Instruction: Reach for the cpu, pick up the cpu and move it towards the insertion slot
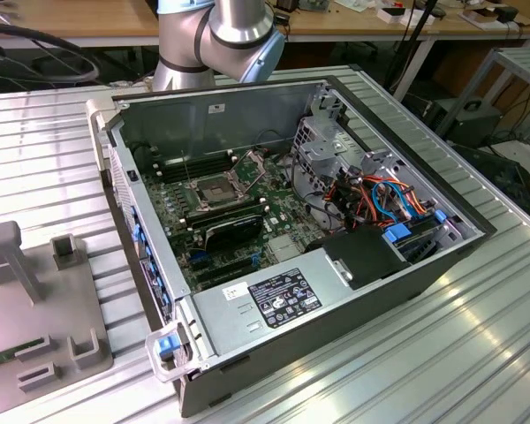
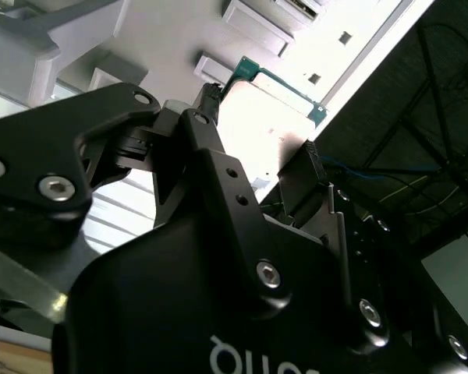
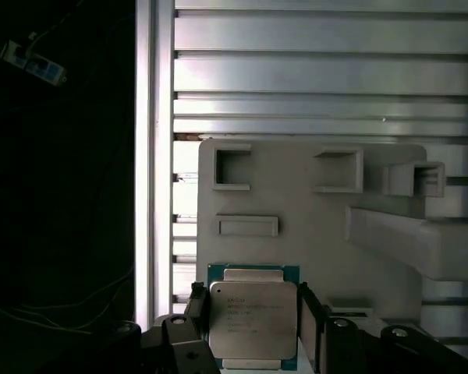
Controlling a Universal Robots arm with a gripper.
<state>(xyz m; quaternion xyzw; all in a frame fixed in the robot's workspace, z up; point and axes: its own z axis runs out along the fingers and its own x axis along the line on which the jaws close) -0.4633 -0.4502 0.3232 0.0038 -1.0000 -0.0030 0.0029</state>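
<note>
Pickup looks done to me, so this is the carry stage. The gripper (image 3: 253, 305) is closed down to chip width, with its fingers (image 3: 197, 308) against opposite sides of the cpu (image 3: 253, 323), which hangs clear of the grey fixture plate (image 3: 296, 210). The chip's a flat square with a dull silver lid on a green board. In the exterior view the insertion slot (image 1: 214, 190) sits about 10 o'clock from the middle of the case (image 1: 212, 110). I reckon getting there calls for a level, steady carry with no extra squeeze.
</note>
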